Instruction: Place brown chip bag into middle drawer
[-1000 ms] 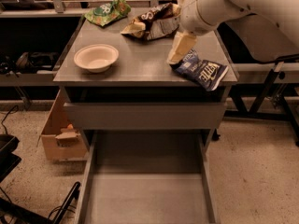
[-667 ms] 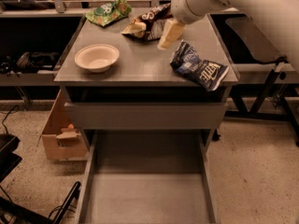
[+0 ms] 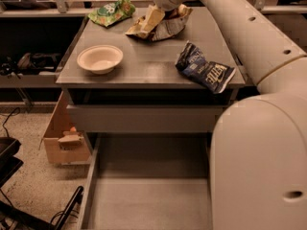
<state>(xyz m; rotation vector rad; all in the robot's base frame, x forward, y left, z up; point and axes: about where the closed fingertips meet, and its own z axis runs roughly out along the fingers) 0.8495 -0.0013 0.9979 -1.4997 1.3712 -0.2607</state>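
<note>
Bag at the back of the counter, a long carry to the drawer

The gripper sits at the far edge of the counter, against the left side of the brown chip bag; whether it is apart or clamped on the foil cannot be told. The middle drawer stands pulled out low in front, its floor bare, well apart from the bag.

Risks, as I judge them: crumpled foil gives a poor hold, so a pinch on a loose fold could slip and drop the bag short, on the counter or past the drawer's low wall. The carry towards the drawer passes near the dark blue bag and the bowl; a low sweep could drag either off the edge. The green bag lies close to the left and could be nudged.

Writing: the blue bag's white lettering looks like "Kettle". The green bag shows a pale round mark, not legible. Nothing readable on the brown bag
</note>
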